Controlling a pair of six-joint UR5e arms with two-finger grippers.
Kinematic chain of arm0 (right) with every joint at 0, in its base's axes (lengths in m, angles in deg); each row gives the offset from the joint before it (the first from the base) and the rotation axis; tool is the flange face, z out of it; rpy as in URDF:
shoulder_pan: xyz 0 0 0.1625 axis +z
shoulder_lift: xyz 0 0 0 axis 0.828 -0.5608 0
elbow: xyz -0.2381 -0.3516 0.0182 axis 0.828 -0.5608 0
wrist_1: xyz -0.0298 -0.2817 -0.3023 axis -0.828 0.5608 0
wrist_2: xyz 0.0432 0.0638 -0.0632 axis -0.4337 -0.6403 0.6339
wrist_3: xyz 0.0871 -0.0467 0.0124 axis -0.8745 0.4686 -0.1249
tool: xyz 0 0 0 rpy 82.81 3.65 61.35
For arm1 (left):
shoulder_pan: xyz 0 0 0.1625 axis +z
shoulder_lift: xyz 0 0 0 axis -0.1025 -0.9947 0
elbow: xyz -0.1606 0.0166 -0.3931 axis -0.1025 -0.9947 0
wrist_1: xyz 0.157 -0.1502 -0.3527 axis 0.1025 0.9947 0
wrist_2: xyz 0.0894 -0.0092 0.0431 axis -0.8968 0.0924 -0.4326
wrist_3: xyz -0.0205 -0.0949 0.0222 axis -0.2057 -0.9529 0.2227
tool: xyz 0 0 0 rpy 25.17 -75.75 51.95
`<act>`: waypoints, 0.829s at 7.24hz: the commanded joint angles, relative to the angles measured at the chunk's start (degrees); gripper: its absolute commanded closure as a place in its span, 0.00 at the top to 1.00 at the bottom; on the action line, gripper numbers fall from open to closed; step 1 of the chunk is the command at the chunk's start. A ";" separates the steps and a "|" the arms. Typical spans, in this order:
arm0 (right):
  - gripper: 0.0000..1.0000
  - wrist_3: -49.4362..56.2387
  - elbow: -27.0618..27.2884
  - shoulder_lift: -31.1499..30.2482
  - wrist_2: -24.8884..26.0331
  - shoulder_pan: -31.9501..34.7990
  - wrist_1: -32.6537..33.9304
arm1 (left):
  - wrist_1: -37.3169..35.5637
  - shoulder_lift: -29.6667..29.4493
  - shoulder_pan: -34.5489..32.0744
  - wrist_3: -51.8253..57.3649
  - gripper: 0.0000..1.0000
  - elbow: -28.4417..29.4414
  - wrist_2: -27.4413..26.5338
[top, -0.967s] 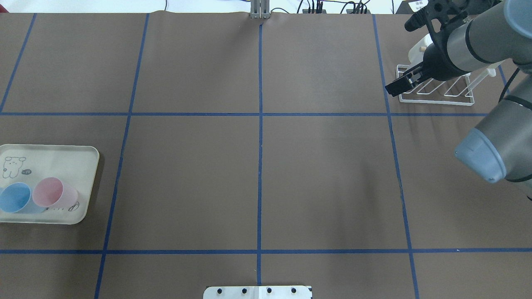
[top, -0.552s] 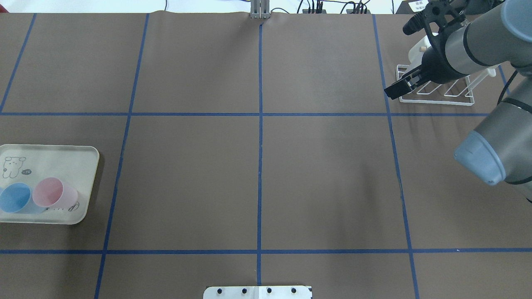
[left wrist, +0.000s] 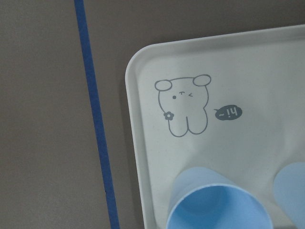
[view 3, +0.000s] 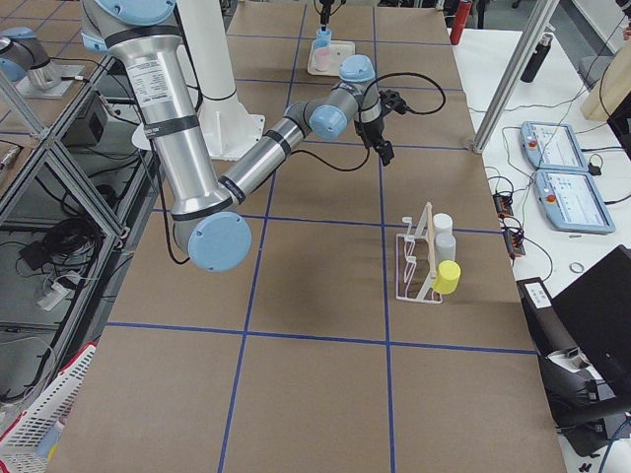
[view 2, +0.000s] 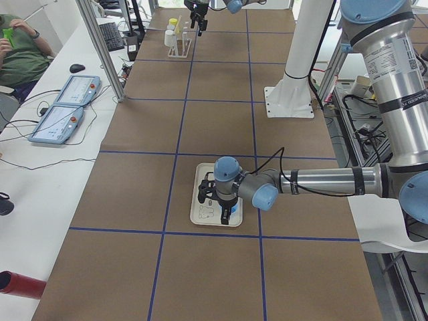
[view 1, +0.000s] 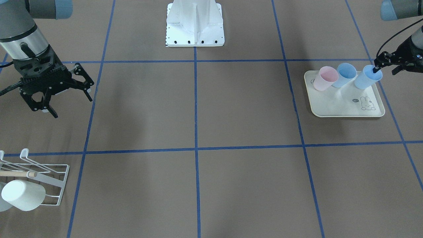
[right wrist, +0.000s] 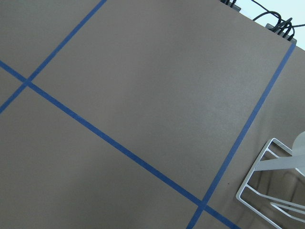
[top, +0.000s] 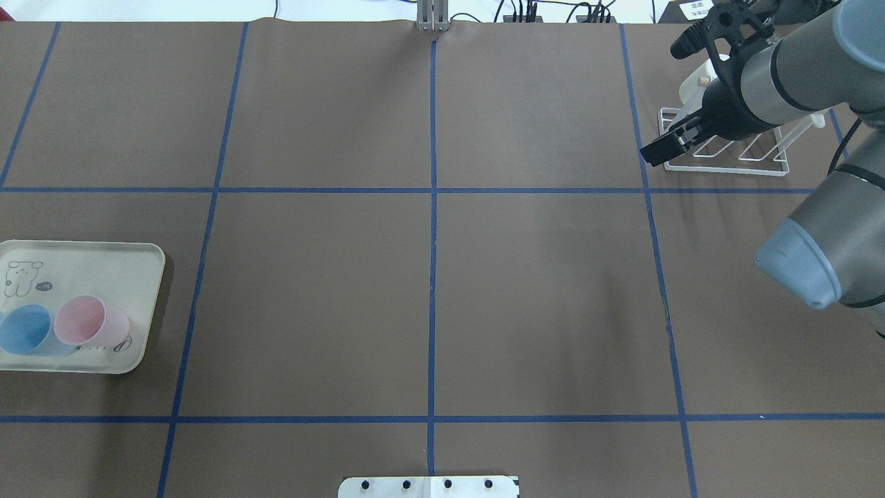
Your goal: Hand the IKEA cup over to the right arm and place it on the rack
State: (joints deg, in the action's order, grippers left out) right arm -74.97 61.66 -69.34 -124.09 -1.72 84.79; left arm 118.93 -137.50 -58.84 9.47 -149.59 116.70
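Hanging wide open, the right gripper (view 1: pixel 70 106) holds nothing.

Cups (view 1: pixel 343 75) stand on tray (view 1: pixel 340 102), far from rack (view 1: pixel 31 174).

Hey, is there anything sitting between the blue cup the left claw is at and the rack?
Yes, the other blue cup and the pink cup. Between those two cups on the tray and the rack only taped table shows; the right claw hangs open near the rack.
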 commanded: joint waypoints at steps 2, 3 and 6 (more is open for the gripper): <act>1.00 0.00 -0.01 -0.02 0.10 -0.03 0.00 | 0.03 -0.21 1.35 0.10 0.41 0.33 0.66; 1.00 0.00 -0.01 -0.02 0.19 -0.03 0.00 | 0.03 -0.39 1.27 0.10 0.31 0.33 1.36; 1.00 0.00 -0.01 0.16 0.10 -0.12 -0.09 | 0.12 -0.74 1.27 0.02 0.00 0.68 1.36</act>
State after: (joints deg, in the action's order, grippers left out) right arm -74.97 61.66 -69.28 -123.96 -1.81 84.73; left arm 119.02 -138.11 -57.58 9.53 -149.02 118.03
